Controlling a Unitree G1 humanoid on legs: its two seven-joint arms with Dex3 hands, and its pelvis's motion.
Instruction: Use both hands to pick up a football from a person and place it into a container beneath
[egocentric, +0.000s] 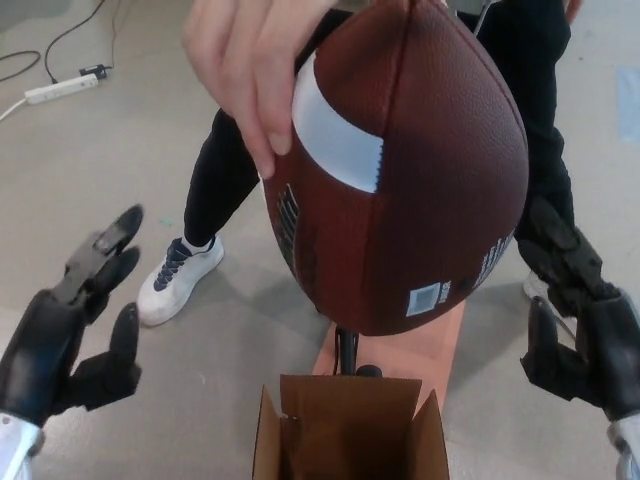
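Note:
A person's hand (250, 70) holds a large brown football (410, 170) with a white stripe, tip down, in the middle of the head view. Straight below it stands an open cardboard box (350, 430) at the bottom edge. My left hand (75, 325) is raised at the lower left with its fingers spread, well apart from the ball. At the right, my right hand (580, 315) is up and open, its fingertips close beside the ball's right flank; whether they touch it I cannot tell.
The person's legs in black trousers and white shoes (180, 280) stand behind the box. A flat pinkish board (430, 340) and a short black post (347, 352) lie just behind the box. A white power strip (62, 90) lies on the floor, far left.

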